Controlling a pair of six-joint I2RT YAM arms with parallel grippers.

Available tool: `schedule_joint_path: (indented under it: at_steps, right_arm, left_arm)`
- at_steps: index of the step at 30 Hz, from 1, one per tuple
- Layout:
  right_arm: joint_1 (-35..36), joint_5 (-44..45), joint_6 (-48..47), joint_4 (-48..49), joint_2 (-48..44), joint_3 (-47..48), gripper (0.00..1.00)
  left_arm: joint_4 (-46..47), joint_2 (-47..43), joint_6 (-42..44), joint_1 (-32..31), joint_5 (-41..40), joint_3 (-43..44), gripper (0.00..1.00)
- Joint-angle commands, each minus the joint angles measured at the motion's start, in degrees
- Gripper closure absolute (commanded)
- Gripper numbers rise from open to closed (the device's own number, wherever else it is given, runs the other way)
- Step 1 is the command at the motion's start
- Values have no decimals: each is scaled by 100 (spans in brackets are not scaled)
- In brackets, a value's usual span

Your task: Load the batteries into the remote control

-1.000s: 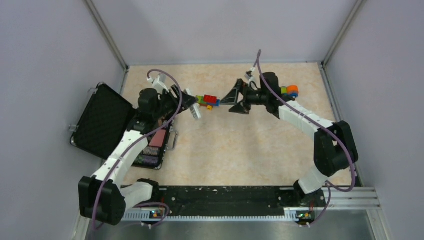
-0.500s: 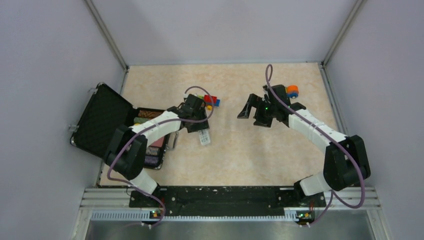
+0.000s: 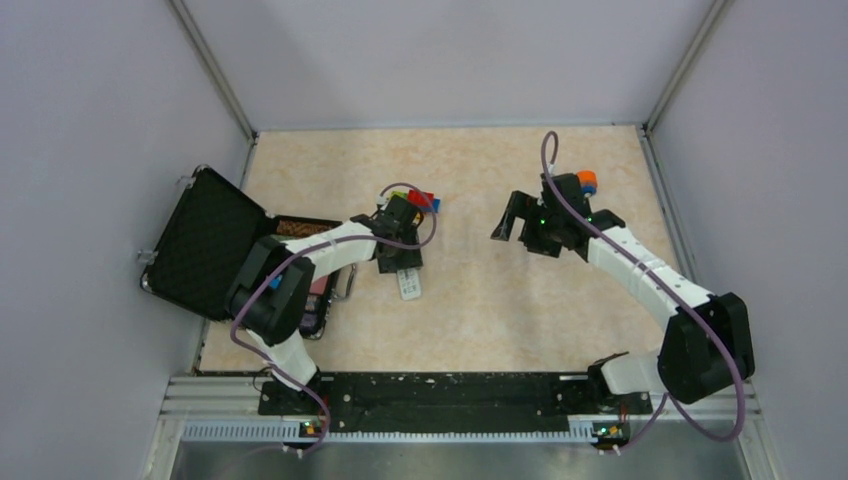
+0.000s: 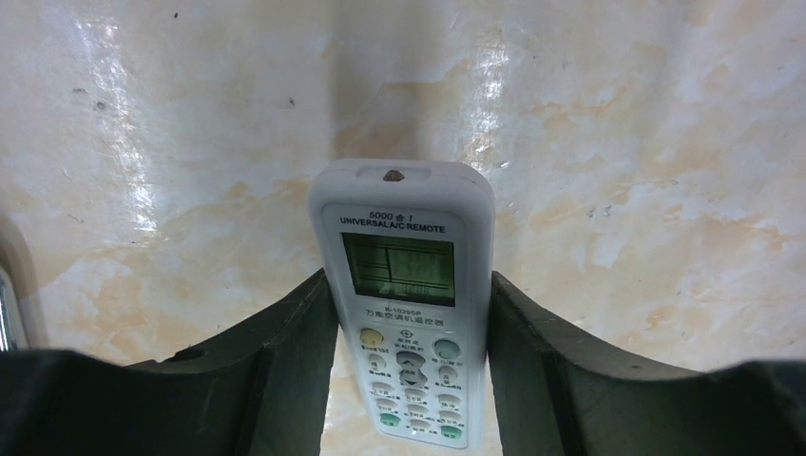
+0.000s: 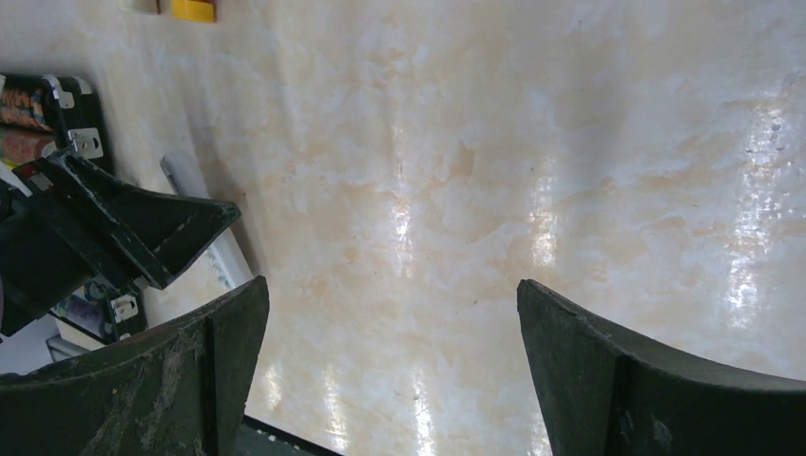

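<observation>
The pale marbled table (image 3: 500, 320) is filling the floor of the grey-walled cell. At its left edge a black case (image 3: 205, 240) is lying with its lid thrown open toward the left wall. The left arm (image 3: 320, 245) is reaching across the case toward the middle of the table, and the right arm (image 3: 640, 270) is bending in from the right side. The left gripper (image 4: 407, 294) is clamping the remote control (image 4: 401, 218) – its dark fingers (image 4: 295, 351) are pressing against both long edges of the white body. The remote is sitting left of centre, just right of the case, and poking out of the jaws toward the near side. The green screen and the grey buttons are facing up at the wrist camera. Whether its back is touching the table cannot be told. The right gripper (image 5: 390, 294) is hanging over bare table with its jaws spread wide and nothing between them. From above, this gripper (image 3: 515, 220) is pointing left toward the other one, well apart from the remote. Just beyond the left gripper a multicoloured toy brick car (image 3: 420, 200) is showing, partly covered by a purple cable. A small orange-and-blue piece (image 3: 585, 182) is peeking out just beyond the right wrist.
</observation>
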Motion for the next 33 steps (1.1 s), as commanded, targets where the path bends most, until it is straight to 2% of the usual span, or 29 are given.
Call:
schedule_joint_path:
  at_steps: [1, 3, 5, 6, 11, 17, 25, 33]
  right_arm:
    - [41, 384, -83, -143, -389, 10, 1]
    - [42, 584, -76, -154, -572, -18, 1]
    - [43, 808, -131, -259, -728, 30, 1]
    - [41, 964, -185, -339, -793, 82, 1]
    - [39, 1661, -550, -922, -1186, 355, 1]
    - [38, 2805, -751, -1741, -2072, 638, 1]
    - [33, 3873, -857, -2053, -3493, 1101, 1]
    - [47, 4863, -1175, -2052, -4578, 1664, 1]
  left_arm:
    - [134, -109, 23, -40, -164, -66, 37]
    - [156, -264, 48, -39, -223, -121, 25]
    - [196, -498, 112, -38, -192, -200, 4]
    - [215, -635, 155, -40, -137, -247, 1]
    - [160, -1946, 173, -38, -157, -609, 1]
    - [-464, -3815, 400, -39, -252, -778, 1]
    - [-1147, -6373, 727, -39, -1370, -823, 1]
    - [-1808, -7595, 636, -38, -2057, -323, 1]
